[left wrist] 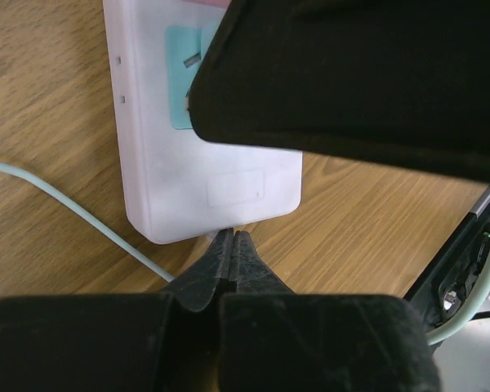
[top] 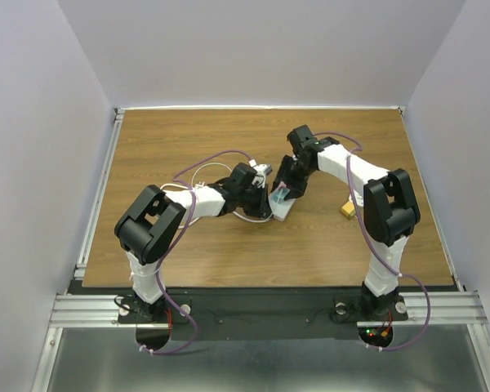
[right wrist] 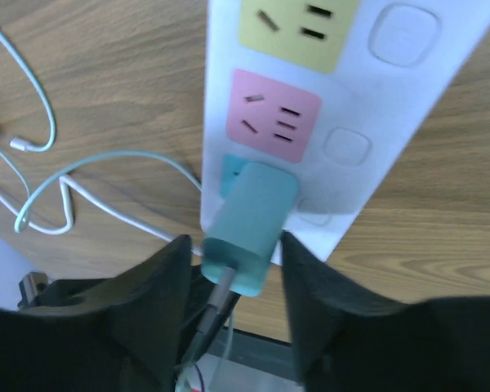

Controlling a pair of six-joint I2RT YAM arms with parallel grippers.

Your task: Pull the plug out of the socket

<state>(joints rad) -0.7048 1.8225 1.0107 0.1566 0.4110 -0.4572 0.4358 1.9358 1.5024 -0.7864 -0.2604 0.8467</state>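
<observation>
The white power strip (right wrist: 384, 98) lies on the wooden table, showing yellow (right wrist: 294, 28) and pink (right wrist: 273, 114) outlet faces. A teal plug (right wrist: 249, 224) sits in its cyan outlet (right wrist: 231, 173) at the strip's end. My right gripper (right wrist: 235, 241) is open, with a finger on each side of the plug and a small gap on the left side. My left gripper (left wrist: 233, 237) is shut and empty, its tips touching the strip's end (left wrist: 204, 180). In the top view both grippers (top: 264, 200) (top: 284, 192) meet over the strip (top: 284, 209).
A thin white cord (left wrist: 73, 214) runs past the strip's end, and loose white cables (right wrist: 33, 122) loop on the wood to the left. A small yellow object (top: 348, 211) lies right of the strip. The right gripper's black body (left wrist: 351, 73) hangs over the strip.
</observation>
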